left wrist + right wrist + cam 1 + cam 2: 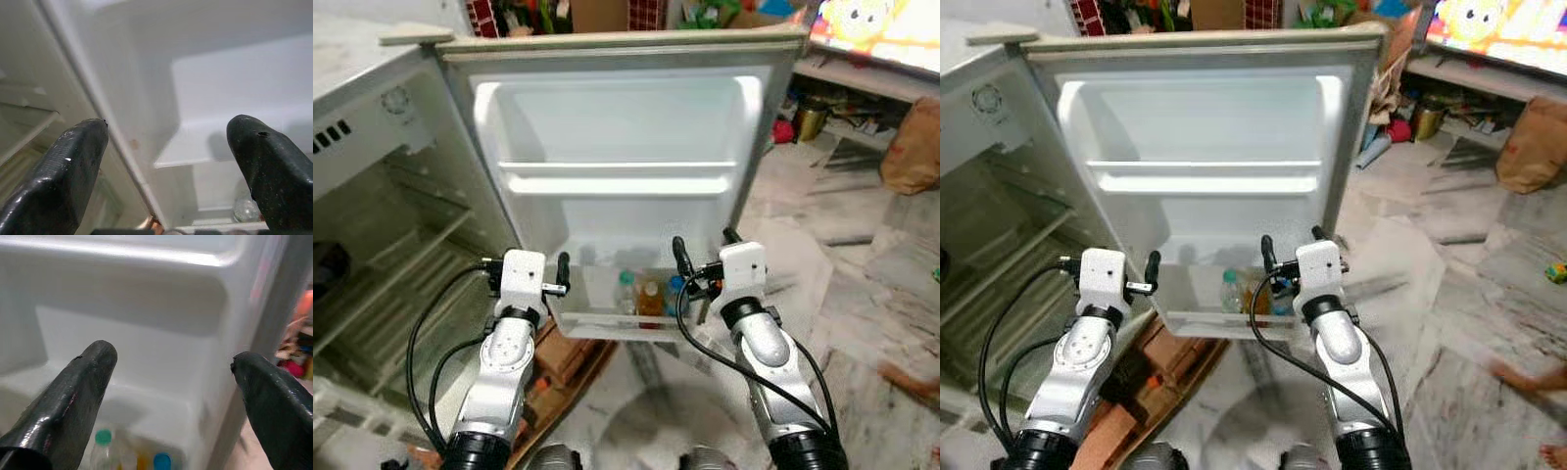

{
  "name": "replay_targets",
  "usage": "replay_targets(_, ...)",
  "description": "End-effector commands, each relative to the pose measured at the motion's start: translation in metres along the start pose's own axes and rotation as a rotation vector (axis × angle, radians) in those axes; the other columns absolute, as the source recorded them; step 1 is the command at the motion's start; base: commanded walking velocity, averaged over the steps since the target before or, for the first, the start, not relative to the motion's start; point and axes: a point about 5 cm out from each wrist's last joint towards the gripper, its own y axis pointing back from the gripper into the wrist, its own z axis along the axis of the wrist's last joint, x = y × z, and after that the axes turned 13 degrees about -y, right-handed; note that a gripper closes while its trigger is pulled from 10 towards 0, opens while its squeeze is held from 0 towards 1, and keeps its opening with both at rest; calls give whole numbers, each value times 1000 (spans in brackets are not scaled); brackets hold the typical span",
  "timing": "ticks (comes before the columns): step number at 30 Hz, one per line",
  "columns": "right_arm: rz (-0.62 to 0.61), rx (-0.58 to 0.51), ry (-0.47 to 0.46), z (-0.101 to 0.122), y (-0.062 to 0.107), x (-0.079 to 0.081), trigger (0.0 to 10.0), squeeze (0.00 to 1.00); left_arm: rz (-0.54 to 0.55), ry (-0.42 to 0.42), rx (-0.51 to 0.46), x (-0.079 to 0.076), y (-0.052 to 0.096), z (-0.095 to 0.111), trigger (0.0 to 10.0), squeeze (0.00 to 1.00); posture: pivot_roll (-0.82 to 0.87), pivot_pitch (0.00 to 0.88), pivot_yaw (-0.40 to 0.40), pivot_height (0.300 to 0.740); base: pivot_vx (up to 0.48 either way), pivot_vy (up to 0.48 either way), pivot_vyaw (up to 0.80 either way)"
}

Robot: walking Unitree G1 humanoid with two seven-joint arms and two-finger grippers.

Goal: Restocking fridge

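The fridge door [617, 127] stands wide open in front of me, its upper shelf [617, 176] bare. In its bottom bin [592, 318] stand a clear bottle with a green cap [626, 292], an orange bottle [650, 297] and a blue-capped bottle [675, 286]. My left gripper [527, 260] is raised before the bin's left end, open and empty. My right gripper [705, 245] is raised just right of the bottles, also open and empty. Between its fingers, the right wrist view looks down on the green cap [102, 436] and blue cap [162, 460].
The fridge body [382, 235] with wire shelves lies open at the left. Cardboard and boards [563, 357] lie on the floor under the door. A brown paper bag [913, 147], a low shelf with clutter [862, 78] and a bright screen [881, 24] are at the right.
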Motion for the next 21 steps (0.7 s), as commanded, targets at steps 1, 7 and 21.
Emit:
replay_targets(1, 43, 38, -2, -7, 4, 2, 10000, 0, -14, -1, -5, -5, 0, 2, 10000, 0, 19, 81, 58, 740, 0, -368, 0)
replay_targets(7, 76, 42, -13, -8, 6, 6, 10000, 0, -14, -10, -5, -5, -1, 2, 10000, 0, 18, 83, 59, 740, 0, -353, 0)
replay_targets(21, 131, 13, 4, -3, 5, 8, 10000, 0, -18, -20, -2, -5, -1, 1, 10000, 0, 21, 85, 57, 740, 0, -296, 594)
